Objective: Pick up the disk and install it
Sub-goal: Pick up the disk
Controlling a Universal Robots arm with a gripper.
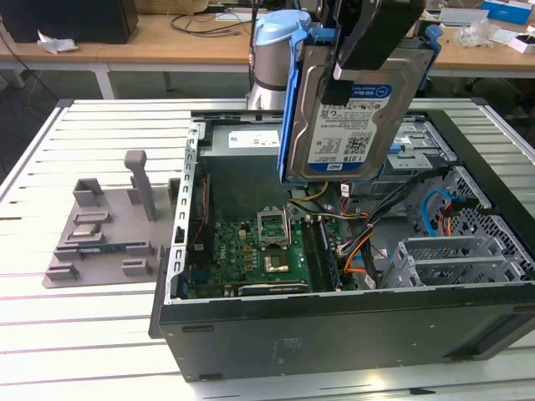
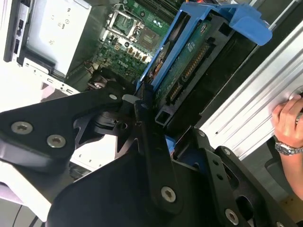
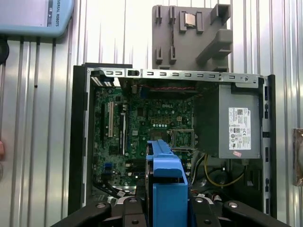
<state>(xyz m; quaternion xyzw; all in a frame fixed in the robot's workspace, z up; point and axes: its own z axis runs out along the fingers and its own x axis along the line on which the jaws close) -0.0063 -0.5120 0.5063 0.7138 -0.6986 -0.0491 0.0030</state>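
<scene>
The disk (image 1: 351,109), a silver hard drive with a blue-and-white label and blue side rails, hangs tilted above the back of the open computer case (image 1: 334,322). My gripper (image 1: 343,83) is shut on it from above, one black finger lying across its labelled face. In the second wrist view the disk (image 2: 189,56) appears edge-on, green circuit side and connector showing, clamped by the gripper (image 2: 147,111). In the first wrist view the blue rail (image 3: 165,175) sits between the gripper's black arms (image 3: 165,210), over the motherboard (image 3: 142,123).
Inside the case lie the motherboard (image 1: 251,251), loose cables (image 1: 359,242), a grey power-supply box (image 3: 236,123) and the drive cage (image 1: 422,146). A grey parts fixture (image 1: 109,225) stands on the slatted table at the exterior view's left. A person's hand (image 2: 289,123) rests by the table edge.
</scene>
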